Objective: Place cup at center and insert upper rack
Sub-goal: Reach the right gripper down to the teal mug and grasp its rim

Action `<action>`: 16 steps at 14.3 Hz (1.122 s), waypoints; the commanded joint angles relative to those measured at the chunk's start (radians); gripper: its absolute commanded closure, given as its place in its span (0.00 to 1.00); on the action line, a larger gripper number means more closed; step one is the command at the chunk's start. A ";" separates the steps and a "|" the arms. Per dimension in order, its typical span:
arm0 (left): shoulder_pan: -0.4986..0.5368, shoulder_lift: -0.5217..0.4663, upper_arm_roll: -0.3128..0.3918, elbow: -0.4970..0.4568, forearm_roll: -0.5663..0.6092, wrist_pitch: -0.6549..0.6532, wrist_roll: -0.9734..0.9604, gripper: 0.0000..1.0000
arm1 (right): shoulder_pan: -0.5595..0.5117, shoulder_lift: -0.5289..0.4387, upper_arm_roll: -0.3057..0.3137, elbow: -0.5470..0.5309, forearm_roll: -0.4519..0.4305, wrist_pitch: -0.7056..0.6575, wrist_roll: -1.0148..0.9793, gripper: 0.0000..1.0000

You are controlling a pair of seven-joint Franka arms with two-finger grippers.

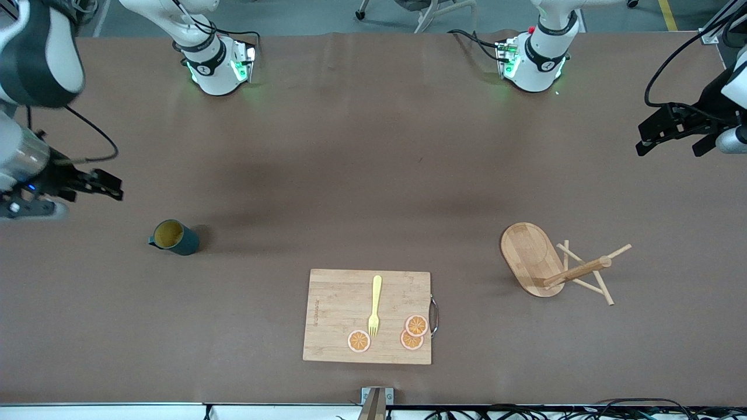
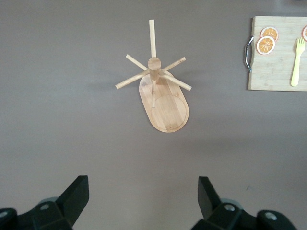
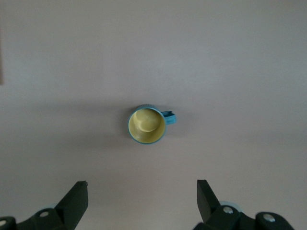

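Note:
The cup (image 1: 173, 237), dark teal with a yellow inside, stands upright toward the right arm's end of the table. In the right wrist view the cup (image 3: 147, 125) shows from above. My right gripper (image 1: 114, 188) (image 3: 143, 191) hangs open and empty above the table beside it. The upper rack (image 1: 548, 262), a bamboo mug tree, stands upright toward the left arm's end, its post pointing up. The left wrist view shows the rack (image 2: 163, 96) post-on. My left gripper (image 1: 668, 143) (image 2: 144, 191) hovers open and empty, apart from the rack.
A bamboo cutting board (image 1: 338, 318) (image 2: 276, 57) lies mid-table near the front camera, between cup and rack. It carries a yellow fork (image 1: 375, 306) and three orange slices (image 1: 415, 325). Both arm bases (image 1: 219, 64) (image 1: 534, 58) stand along the edge farthest from the camera.

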 commanded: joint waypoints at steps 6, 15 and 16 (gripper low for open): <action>-0.001 -0.003 -0.003 0.005 0.008 0.005 -0.006 0.00 | 0.048 0.235 -0.003 0.002 0.015 0.113 0.033 0.00; -0.001 -0.003 -0.003 0.005 0.008 0.007 -0.001 0.00 | 0.049 0.340 -0.004 -0.049 0.015 0.228 0.030 0.02; -0.001 -0.003 -0.003 0.005 0.008 0.007 -0.001 0.00 | 0.052 0.341 -0.004 -0.052 0.015 0.224 0.030 0.05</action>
